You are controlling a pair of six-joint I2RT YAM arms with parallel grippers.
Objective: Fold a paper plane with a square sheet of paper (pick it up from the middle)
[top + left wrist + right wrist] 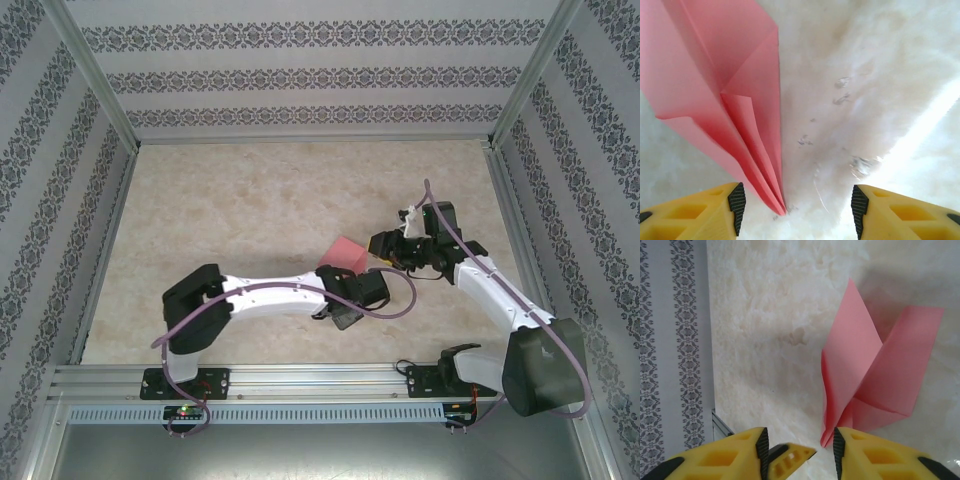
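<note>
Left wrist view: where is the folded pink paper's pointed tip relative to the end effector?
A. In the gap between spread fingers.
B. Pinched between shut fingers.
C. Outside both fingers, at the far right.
A: the pink paper narrows to a tip that ends in the gap of the left end effector, whose yellow fingers stand well apart.

Lab robot cell (aluminium frame (93, 75), patterned walls (300, 75))

I count one pink paper plane (345, 252) lying on one surface (250, 200). Beside the paper plane I have two hands, my left hand (795, 200) and my right hand (800, 445), one on each of my two arms. Each hand has two yellow fingers (705, 215), four in all.
</note>
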